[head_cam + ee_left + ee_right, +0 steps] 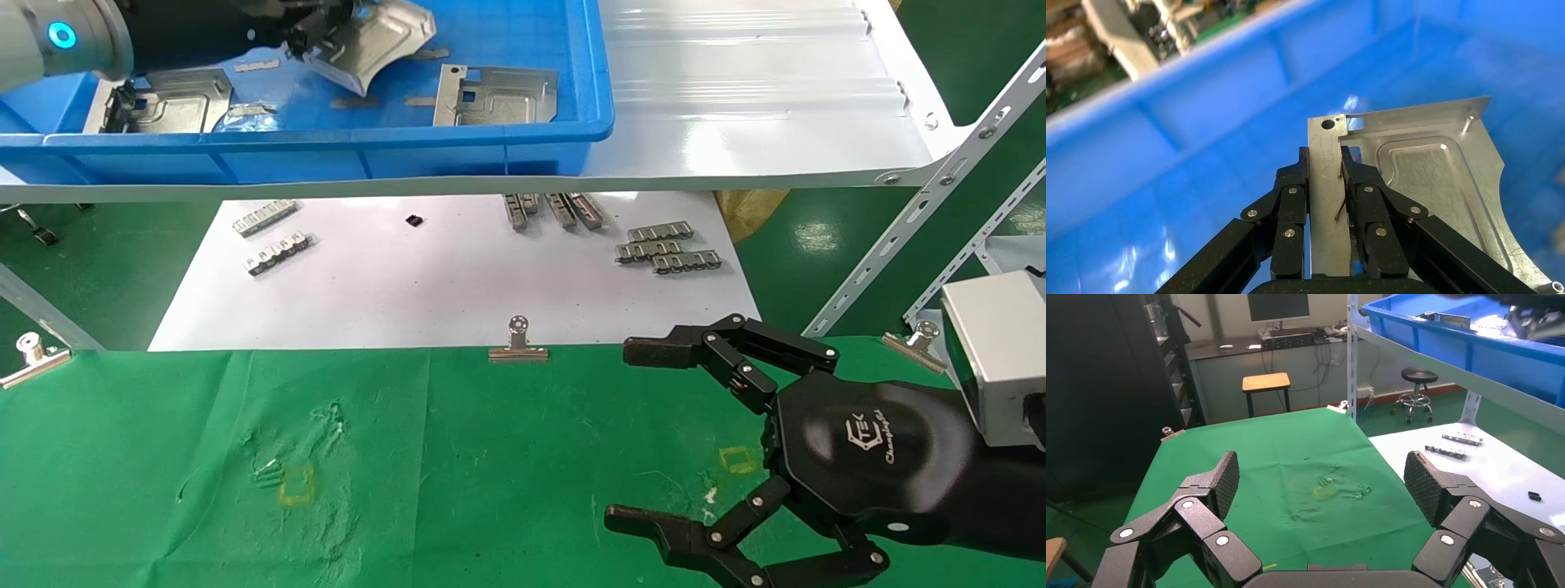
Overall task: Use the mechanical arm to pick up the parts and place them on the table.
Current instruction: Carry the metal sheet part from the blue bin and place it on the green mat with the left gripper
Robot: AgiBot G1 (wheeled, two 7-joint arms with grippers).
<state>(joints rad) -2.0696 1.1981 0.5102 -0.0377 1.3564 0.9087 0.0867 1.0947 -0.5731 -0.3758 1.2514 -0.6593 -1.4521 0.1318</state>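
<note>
My left gripper (315,37) is inside the blue bin (327,139), shut on the edge of a silver-grey sheet-metal part (380,41) and holding it tilted above the bin floor. In the left wrist view its fingers (1294,196) pinch the part's flat strip (1325,202), and the embossed plate (1425,177) spreads beyond them. Two more parts (498,94) (184,102) lie flat in the bin. My right gripper (633,433) hovers wide open and empty over the right side of the green cloth table (449,457). The right wrist view shows that cloth (1291,453) between its pads (1226,481).
A white sheet (458,278) with small ridged metal strips (666,249) (270,237) lies between the bin's shelf and the cloth. Binder clips (517,343) hold the cloth's far edge. A white shelf panel (752,90) and slanted metal struts (923,204) stand at the right.
</note>
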